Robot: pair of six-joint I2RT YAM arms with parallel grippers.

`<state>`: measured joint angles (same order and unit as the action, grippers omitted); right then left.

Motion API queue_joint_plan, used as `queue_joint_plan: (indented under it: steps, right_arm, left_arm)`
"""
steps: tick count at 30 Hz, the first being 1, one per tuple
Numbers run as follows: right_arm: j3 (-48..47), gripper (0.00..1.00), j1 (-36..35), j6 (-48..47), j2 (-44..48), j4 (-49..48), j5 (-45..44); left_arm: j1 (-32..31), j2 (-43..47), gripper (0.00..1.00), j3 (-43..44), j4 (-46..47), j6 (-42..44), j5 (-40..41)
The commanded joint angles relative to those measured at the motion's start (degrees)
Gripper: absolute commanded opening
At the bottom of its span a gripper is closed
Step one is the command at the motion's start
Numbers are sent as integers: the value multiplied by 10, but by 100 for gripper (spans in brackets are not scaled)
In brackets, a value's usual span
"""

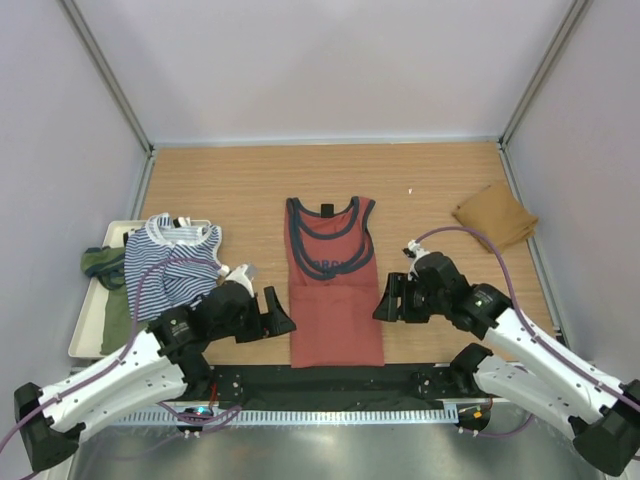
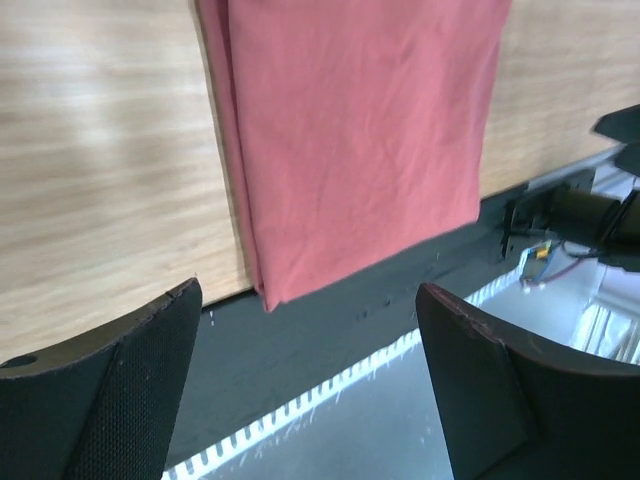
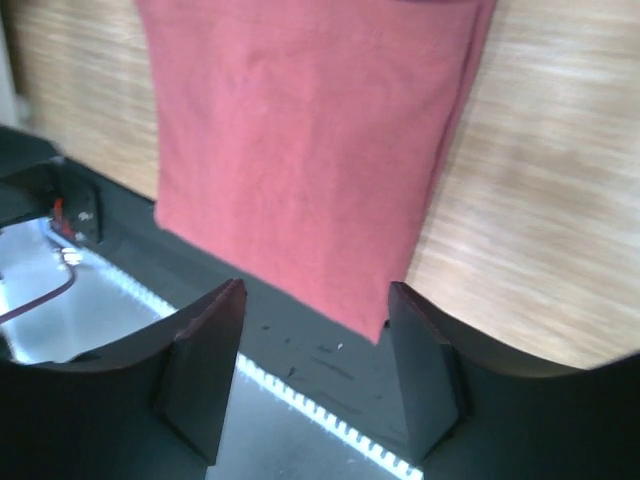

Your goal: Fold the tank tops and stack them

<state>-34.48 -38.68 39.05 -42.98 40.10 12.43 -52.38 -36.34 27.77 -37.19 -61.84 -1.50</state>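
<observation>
- Rust-red sleeveless cloth tank top with navy trim [image 1: 335,300]: lay flat at the middle of the light wooden table [image 1: 240,185], neckline to the far side. Both long sides were folded inward, leaving a narrow upright rectangle. Its near hem overhung the black strip [image 1: 330,385] along the table's near edge.
- Navy-and-white striped tank top [image 1: 170,262]: lay rumpled at the left, partly over the cream tray [image 1: 85,335].
- Olive green tank top [image 1: 105,265]: lay in that tray, left of the striped one.
- Plain tan-brown tank top [image 1: 495,215]: lay folded at the far right, well apart from the rest.
- Left gripper [image 1: 278,312]: sat just left of the red top's near half, fingers apart, nothing between them.
- Right gripper [image 1: 388,298]: sat just right of the same top, fingers apart and empty.
</observation>
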Motion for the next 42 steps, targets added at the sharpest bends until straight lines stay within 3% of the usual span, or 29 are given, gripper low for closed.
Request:
queue_joint_plan:
  steps: [1, 4, 7, 8, 12, 14, 17, 24, 27, 30, 33, 38, 39, 40, 42]
  right_arm:
    - [-26, 61, -3, -25, -59, -57, -52]
    - [-30, 54, -3, -41, -126, -98, -90]
    - [-47, 45, -3, -51, -177, -126, -122]
    - [-52, 45, -2, -54, -207, -133, -122]
    - [-82, 55, -3, -66, -269, -154, -164]
    - [-89, 55, -3, -74, -288, -159, -182]
    - [-103, 52, -2, -85, -324, -172, -199]
    - [-118, 47, 4, -98, -375, -196, -200]
    - [-119, 45, 7, -98, -390, -201, -195]
    - [-117, 38, 8, -99, -398, -208, -190]
    - [-114, 22, 8, -100, -401, -209, -179]
    - [-109, 12, 7, -100, -383, -214, -166]
    - [-110, 8, 8, -100, -381, -213, -165]
    - [-110, 6, 8, -100, -379, -212, -164]
    - [-113, 3, 8, -100, -369, -206, -164]
  left_arm:
    - [-1, -10, 89, 43, -9, 30, 87]
    - [10, -97, 85, 50, 51, 62, 91]
    - [29, -198, 70, 78, 98, 94, 91]
    - [32, -218, 66, 87, 109, 104, 95]
    - [61, -304, 64, 120, 139, 132, 100]
    - [73, -340, 63, 128, 156, 142, 101]
    - [90, -367, 56, 136, 183, 152, 94]
    - [92, -422, 56, 159, 208, 158, 84]
    - [91, -434, 51, 165, 212, 160, 80]
    - [94, -448, 45, 173, 211, 163, 83]
    - [94, -458, 32, 176, 210, 165, 85]
    - [95, -458, 28, 176, 211, 167, 90]
    - [94, -458, 24, 178, 210, 168, 91]
    - [94, -458, 11, 178, 208, 171, 91]
    - [95, -454, 0, 184, 199, 172, 91]
